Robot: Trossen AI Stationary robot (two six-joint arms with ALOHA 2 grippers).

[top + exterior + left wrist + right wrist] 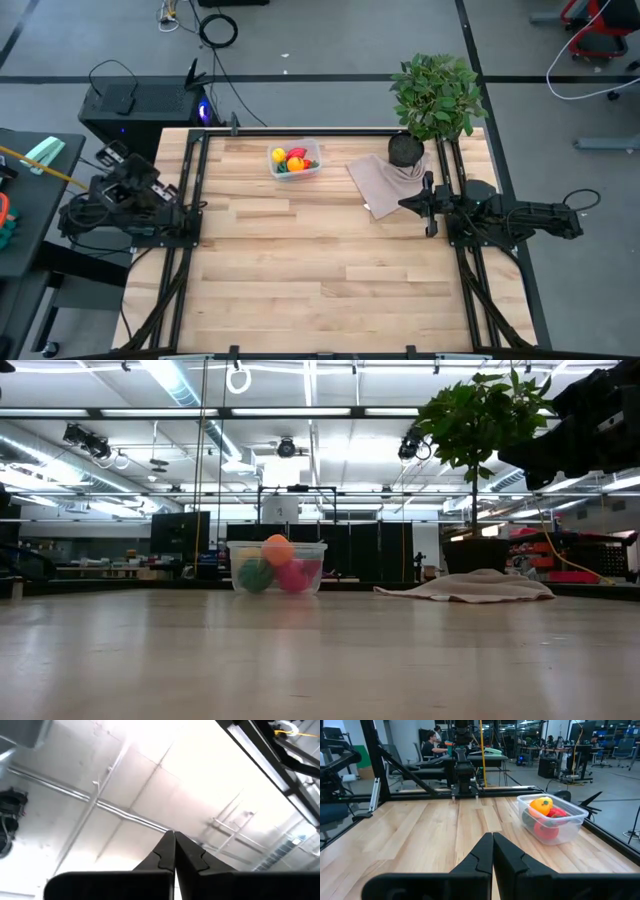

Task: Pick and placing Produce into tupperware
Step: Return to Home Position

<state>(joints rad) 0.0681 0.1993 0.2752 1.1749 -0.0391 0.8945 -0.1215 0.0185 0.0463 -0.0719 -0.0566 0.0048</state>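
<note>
The clear tupperware stands on its base near the table's far edge, left of centre. Yellow, orange, red and green produce lies inside it. The low view shows the tub with the orange piece on top. The right wrist view shows the tub too. My left gripper is shut, moving at the table's left edge and pointing up at the ceiling. My right gripper is shut, above the table's right edge, pointing left across the table. Neither touches anything.
A beige folded cloth lies right of the tub, beside a leafy plant in a black pot at the far right corner. Bare wood fills the middle and near part. Black frame rails run along both sides. People sit beyond the table.
</note>
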